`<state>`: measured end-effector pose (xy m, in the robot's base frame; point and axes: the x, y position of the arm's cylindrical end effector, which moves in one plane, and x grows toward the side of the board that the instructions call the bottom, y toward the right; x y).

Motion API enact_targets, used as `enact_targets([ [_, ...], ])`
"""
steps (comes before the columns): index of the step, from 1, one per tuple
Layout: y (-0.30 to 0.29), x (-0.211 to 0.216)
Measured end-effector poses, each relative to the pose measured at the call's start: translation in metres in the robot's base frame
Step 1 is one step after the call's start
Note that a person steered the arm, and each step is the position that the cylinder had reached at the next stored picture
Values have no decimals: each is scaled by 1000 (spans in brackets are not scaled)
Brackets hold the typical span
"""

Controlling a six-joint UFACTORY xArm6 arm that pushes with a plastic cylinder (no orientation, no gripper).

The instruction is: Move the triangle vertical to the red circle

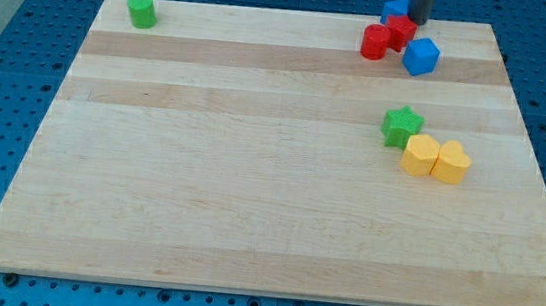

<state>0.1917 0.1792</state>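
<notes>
A red round block (374, 42) stands near the board's top right edge. A second red block (401, 30), its shape unclear, touches its upper right side. A blue block (394, 9), which looks like the triangle, sits at the board's top edge just above the two red blocks, partly hidden by them. A blue cube (421, 57) lies just right of the red round block. My tip (419, 22) is at the top edge, just right of the top blue block and the second red block, very close to both.
A green round block (142, 10) sits at the top left corner. A green star (401, 125) lies right of centre, with two yellow blocks (418, 155) (451, 162) touching each other just below it. The wooden board (249, 191) rests on a blue perforated table.
</notes>
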Motion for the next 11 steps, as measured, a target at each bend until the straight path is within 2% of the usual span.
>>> enact_targets([
  [11,-36,3],
])
